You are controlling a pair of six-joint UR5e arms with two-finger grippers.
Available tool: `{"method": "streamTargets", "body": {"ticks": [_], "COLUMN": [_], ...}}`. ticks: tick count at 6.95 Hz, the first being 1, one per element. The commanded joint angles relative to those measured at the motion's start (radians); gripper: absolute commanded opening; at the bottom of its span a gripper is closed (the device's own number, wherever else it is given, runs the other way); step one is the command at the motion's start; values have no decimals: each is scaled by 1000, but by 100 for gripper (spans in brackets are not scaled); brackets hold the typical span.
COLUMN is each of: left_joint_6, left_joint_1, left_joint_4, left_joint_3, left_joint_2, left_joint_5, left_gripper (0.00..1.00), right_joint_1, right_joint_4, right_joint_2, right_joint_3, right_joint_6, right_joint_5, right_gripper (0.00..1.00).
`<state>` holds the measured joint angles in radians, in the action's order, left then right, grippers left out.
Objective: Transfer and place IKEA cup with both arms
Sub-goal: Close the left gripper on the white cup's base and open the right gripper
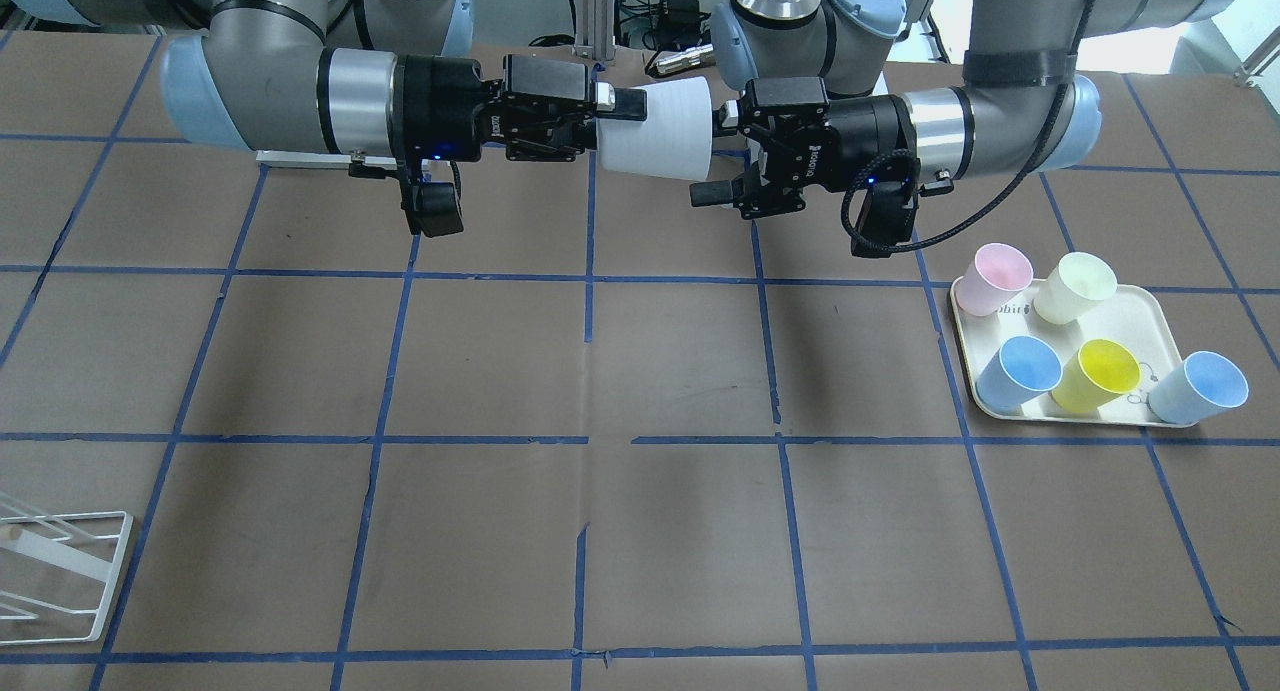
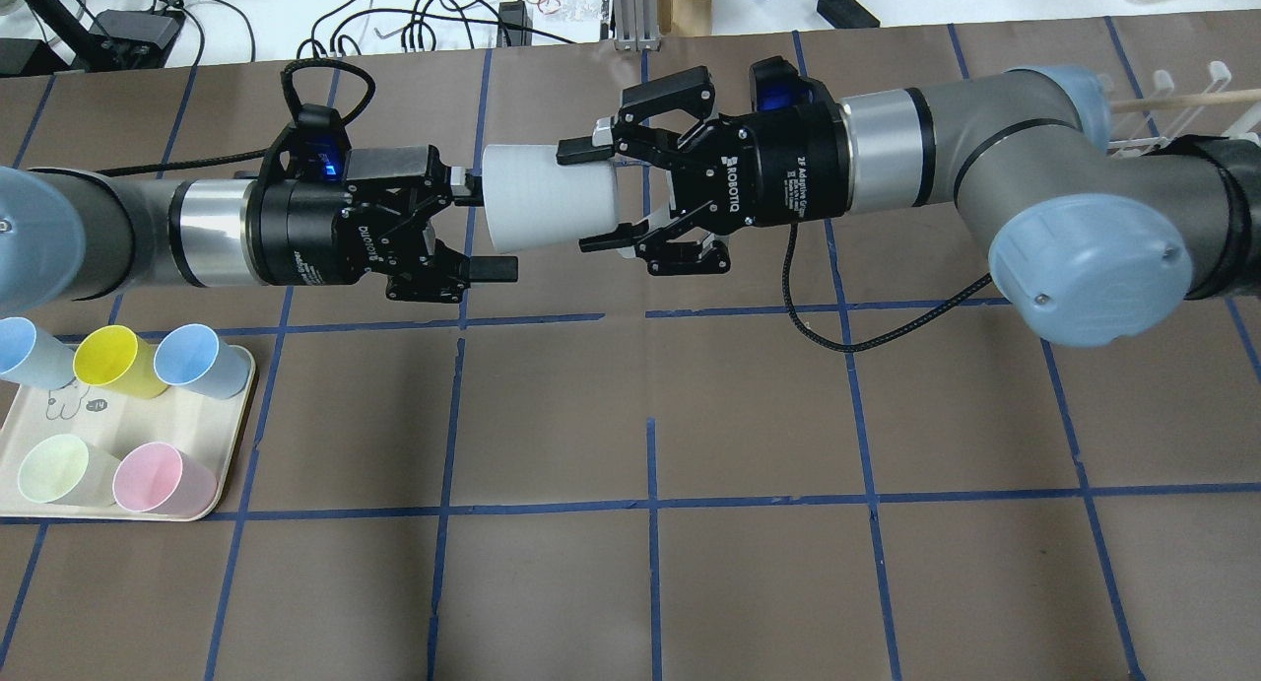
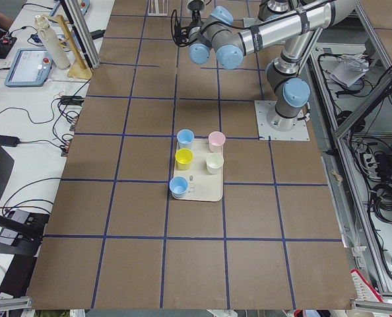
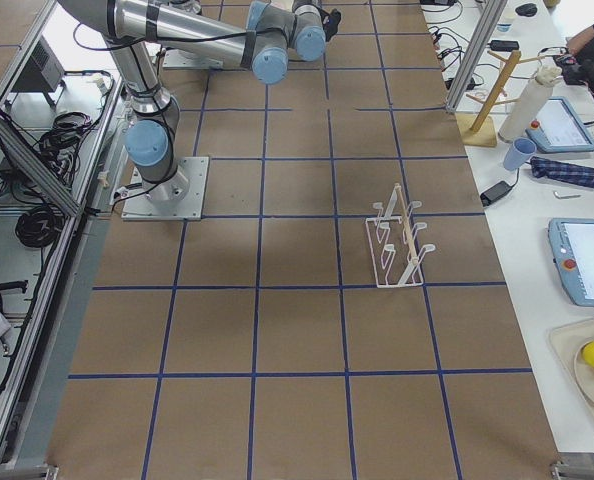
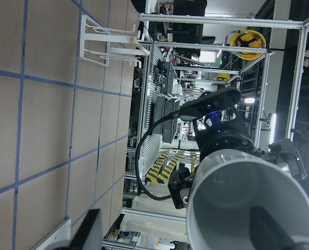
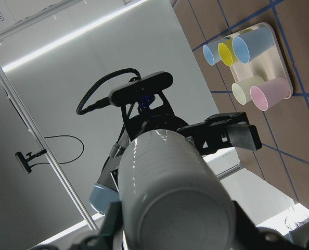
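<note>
The IKEA cup (image 2: 547, 203) is whitish-grey and is held on its side in the air between both arms; it also shows in the front view (image 1: 655, 131). My right gripper (image 2: 579, 198) is shut on its narrow base end, with one finger on each side. The right wrist view shows the cup's base (image 6: 170, 192) close up. My left gripper (image 2: 490, 229) is open at the cup's wide mouth. One of its fingers reaches just inside the rim and the other stands clear outside. The left wrist view looks into the cup's open mouth (image 5: 248, 208).
A cream tray (image 2: 241, 415) at the table's left holds light-blue, yellow, pale-green and pink cups. It also shows in the front view (image 1: 1165, 316). A white wire rack (image 4: 397, 245) stands at the table's right side, and its corner shows in the front view (image 1: 60, 561).
</note>
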<state>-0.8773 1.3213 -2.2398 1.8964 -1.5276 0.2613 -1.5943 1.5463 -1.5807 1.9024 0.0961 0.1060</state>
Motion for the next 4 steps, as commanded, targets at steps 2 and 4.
{"method": "streamTargets", "body": {"ticks": [2, 4], "left_joint_6": [-3, -3], "left_joint_1": [4, 3], "left_joint_4": [-1, -1], "left_joint_3": [1, 3], "left_joint_2": [24, 26], "left_joint_5": [-1, -1], "left_gripper": [75, 63], "right_joint_1": [-3, -1], "right_joint_4": [-8, -9], "right_joint_2": [14, 22], "right_joint_3": [0, 0], "right_joint_6": [0, 4], "right_joint_5": [-5, -35], "right_gripper": [0, 0]}}
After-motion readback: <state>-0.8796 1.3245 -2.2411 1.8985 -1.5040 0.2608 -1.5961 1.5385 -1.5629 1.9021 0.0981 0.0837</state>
